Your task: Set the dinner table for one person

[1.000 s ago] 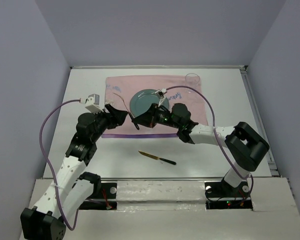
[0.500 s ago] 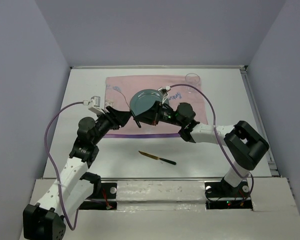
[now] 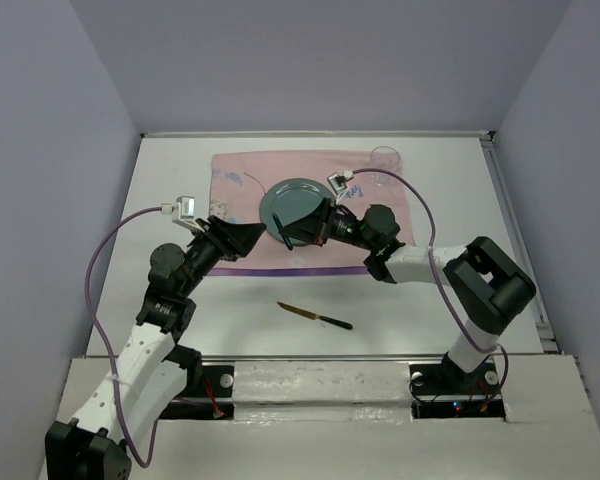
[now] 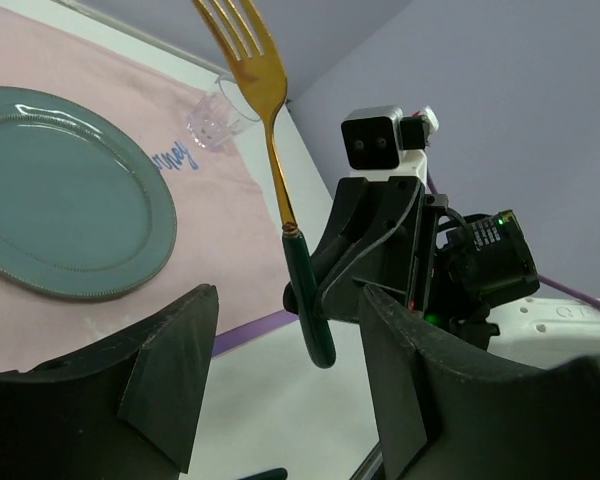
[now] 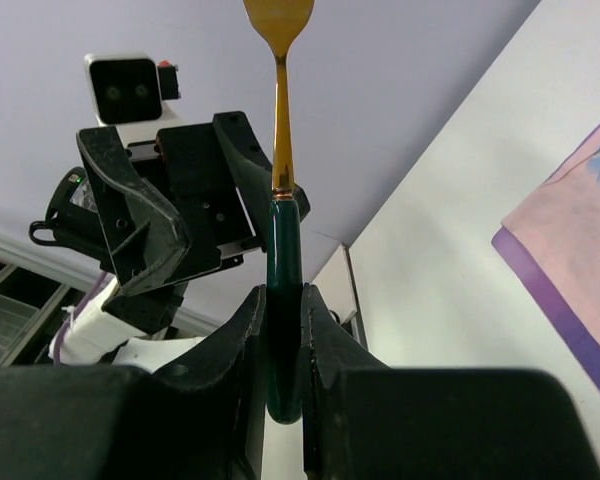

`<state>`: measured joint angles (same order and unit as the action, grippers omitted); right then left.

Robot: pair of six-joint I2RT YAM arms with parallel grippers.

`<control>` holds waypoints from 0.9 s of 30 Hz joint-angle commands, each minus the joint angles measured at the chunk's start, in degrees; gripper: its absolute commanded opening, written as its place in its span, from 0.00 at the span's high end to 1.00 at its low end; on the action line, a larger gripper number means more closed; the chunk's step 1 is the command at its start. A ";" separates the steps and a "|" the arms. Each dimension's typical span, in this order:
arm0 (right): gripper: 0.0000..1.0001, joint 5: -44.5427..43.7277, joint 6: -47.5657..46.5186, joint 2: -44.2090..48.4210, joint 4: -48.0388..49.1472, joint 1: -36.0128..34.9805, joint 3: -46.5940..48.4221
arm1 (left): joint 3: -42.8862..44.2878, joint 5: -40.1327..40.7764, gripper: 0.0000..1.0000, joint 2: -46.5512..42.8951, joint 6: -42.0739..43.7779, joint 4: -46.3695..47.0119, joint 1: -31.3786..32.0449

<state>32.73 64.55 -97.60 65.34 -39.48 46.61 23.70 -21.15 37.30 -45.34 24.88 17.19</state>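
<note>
My right gripper (image 3: 292, 231) is shut on the dark green handle of a gold fork (image 5: 281, 225) and holds it upright above the dinner table (image 3: 430, 310), at the near edge of the teal plate (image 3: 292, 197). In the left wrist view the fork (image 4: 273, 130) stands tines up, with the right gripper (image 4: 365, 255) behind it. My left gripper (image 3: 248, 238) is open and empty, just left of the fork, with the handle showing between its fingers (image 4: 185, 340). A green-handled knife (image 3: 315, 316) lies on the table in front.
The plate sits on a pink cloth (image 3: 242, 180) with blue writing. A clear glass (image 3: 384, 157) stands at the cloth's far right corner and also shows in the left wrist view (image 4: 215, 120). Grey walls close in the table.
My right gripper has carried the fork to the right and back, over the plate's near edge. My left arm has risen a little, and its gripper stays open facing the fork.
</note>
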 commanded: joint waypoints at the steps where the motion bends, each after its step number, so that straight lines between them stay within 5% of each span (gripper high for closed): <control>1: 1.00 2.95 0.92 -1.19 5.50 -0.24 2.08 | -1.03 -4.24 0.32 2.60 -2.55 9.55 0.30; 12: 1.00 6.46 5.23 -5.58 10.95 -1.30 4.10 | -1.38 -3.90 0.43 8.84 -3.44 16.86 1.62; 18: 1.00 6.47 6.99 -7.07 13.93 -1.82 4.37 | -1.64 -3.02 0.67 10.95 -3.79 19.67 2.50; 24: 1.00 6.82 8.13 -6.90 16.04 -1.82 4.89 | -2.43 -2.85 0.51 11.39 -3.79 19.59 3.02; 27: 1.00 6.82 8.48 -6.81 16.57 -1.82 5.07 | -2.70 -2.94 0.53 11.39 -3.79 19.50 3.11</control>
<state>38.85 72.03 -104.36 72.49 -40.80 49.15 21.98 -23.38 48.99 -49.36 40.10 19.92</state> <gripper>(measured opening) 0.182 0.491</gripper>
